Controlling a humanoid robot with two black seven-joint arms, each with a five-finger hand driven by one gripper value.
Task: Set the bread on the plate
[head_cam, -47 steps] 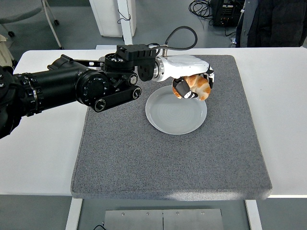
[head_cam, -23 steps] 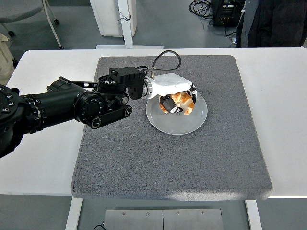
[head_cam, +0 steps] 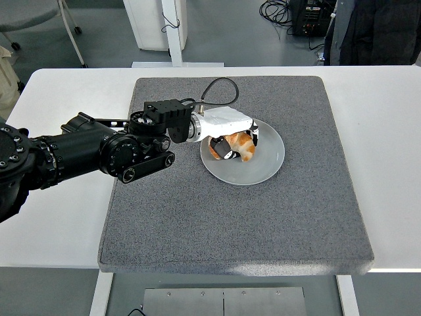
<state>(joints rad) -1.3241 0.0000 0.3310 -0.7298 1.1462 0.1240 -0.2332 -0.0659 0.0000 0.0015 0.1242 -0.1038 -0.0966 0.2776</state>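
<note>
Golden-brown bread (head_cam: 241, 146) sits at the left part of the grey plate (head_cam: 270, 161), wrapped in the curled fingers (head_cam: 226, 146) of the robot's left hand (head_cam: 227, 131), which grasps it from above. Whether the bread touches the plate I cannot tell. Plate and hand are on a grey felt mat (head_cam: 230, 224) covering the white table (head_cam: 388, 131). A dark jacket hangs at the far right.

The black left arm is reaching in from the bench's left edge, its white left hand (head_cam: 230, 131) curling its fingers (head_cam: 227, 146) around the golden-brown bread roll (head_cam: 241, 146), which is at the left part of the round grey plate (head_cam: 263, 164) on the grey felt mat (head_cam: 230, 217) covering the white bench (head_cam: 388, 151).
</note>
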